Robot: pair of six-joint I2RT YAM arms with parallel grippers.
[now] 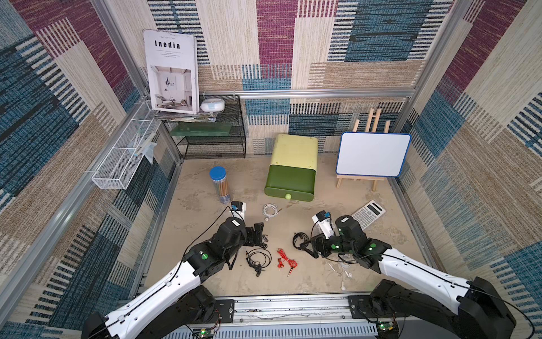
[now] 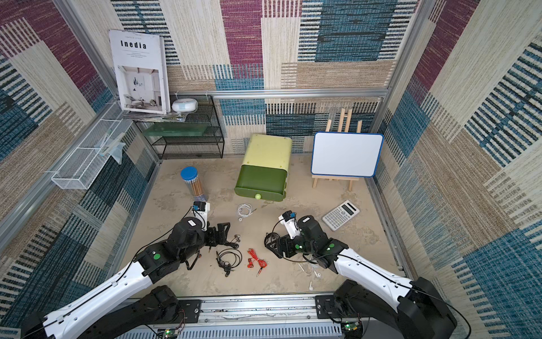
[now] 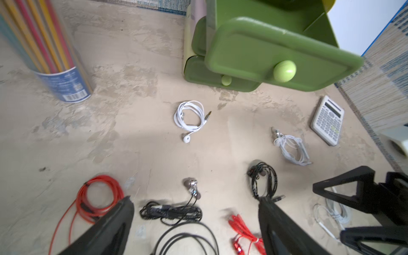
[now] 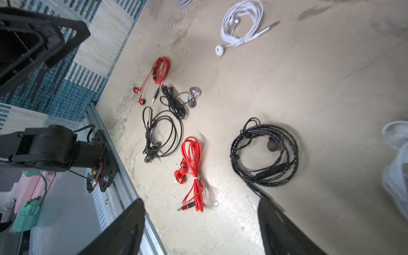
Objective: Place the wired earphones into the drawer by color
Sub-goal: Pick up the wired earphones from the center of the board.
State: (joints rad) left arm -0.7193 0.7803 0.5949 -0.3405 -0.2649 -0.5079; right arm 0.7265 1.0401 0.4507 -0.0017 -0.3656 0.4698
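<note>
All eight wired earphones lie on the sandy table (image 1: 187,211) in front of the green drawer unit (image 1: 291,170). None is inside the unit and none is held.

Nearest to the unit is a white set (image 1: 269,210), alone, just in front of the knob. Farther from the unit, the left gripper (image 3: 196,229) has its jaws wide apart and empty. The left wrist view shows a black bundle (image 3: 171,213) lying loose on the table in the gap ahead of its fingers (image 3: 110,231). The right gripper (image 4: 202,231) is also spread wide with nothing in it, and a black braided coil (image 4: 265,152) lies just ahead of it. Still farther from the unit, both top views show a black loop (image 1: 258,258) and a red bundle (image 1: 286,261) side by side.

The top views hide two sets. A red coil (image 3: 99,198) lies under the left arm and shows only in the wrist views. A second white set (image 3: 291,148) lies beside the calculator (image 3: 327,120) and is clear only in the left wrist view. A third white set (image 1: 341,270) lies partly under the right arm, far from the unit.

Only the left wrist view shows that the upper drawer (image 3: 276,55) stands forward of the lower one. I cannot tell what is inside it.
</note>
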